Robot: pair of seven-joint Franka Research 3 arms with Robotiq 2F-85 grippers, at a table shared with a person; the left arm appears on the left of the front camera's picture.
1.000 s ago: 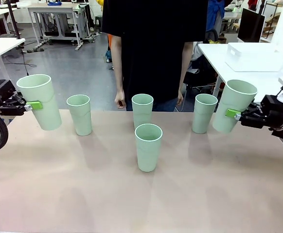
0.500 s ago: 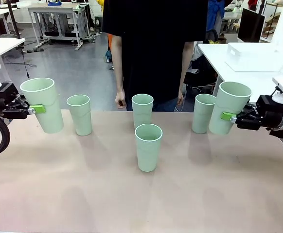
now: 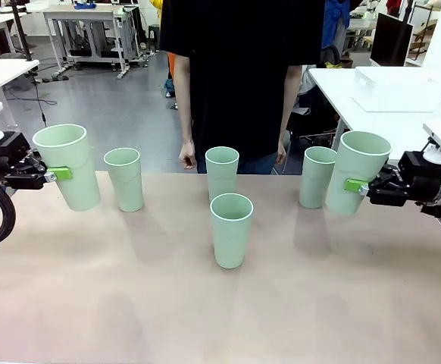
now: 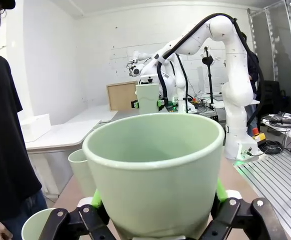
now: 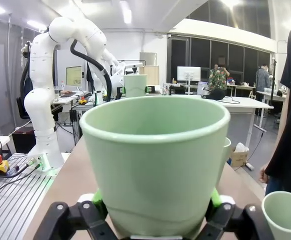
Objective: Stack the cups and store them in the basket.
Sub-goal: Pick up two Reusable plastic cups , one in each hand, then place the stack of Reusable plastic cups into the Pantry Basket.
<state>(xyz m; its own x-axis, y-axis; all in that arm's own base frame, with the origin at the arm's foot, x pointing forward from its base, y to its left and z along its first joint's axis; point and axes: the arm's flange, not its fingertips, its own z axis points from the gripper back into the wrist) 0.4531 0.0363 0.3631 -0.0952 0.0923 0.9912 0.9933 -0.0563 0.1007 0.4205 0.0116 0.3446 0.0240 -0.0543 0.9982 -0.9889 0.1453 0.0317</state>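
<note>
My left gripper (image 3: 54,174) is shut on a pale mint-green cup (image 3: 67,166), held above the table at the far left; it looms large in the left wrist view (image 4: 155,172). Over at the far right, a matching cup (image 3: 357,171) hangs in my shut right gripper (image 3: 354,184), close up in the right wrist view (image 5: 155,160). Standing on the table are a cup (image 3: 124,179) beside the left one, a cup (image 3: 317,176) beside the right one, a cup (image 3: 222,171) at the back middle and a cup (image 3: 231,230) in front of it. The basket is out of view.
A person in a black shirt (image 3: 236,76) stands at the far edge of the table, hands hanging down. A white side table (image 3: 387,98) with a white tray stands at the back right. The tan tabletop (image 3: 220,311) is bare in front.
Both held cups have tipped more upright. The left one moved slightly right and down, the right one slightly left. The standing cups have not moved.
</note>
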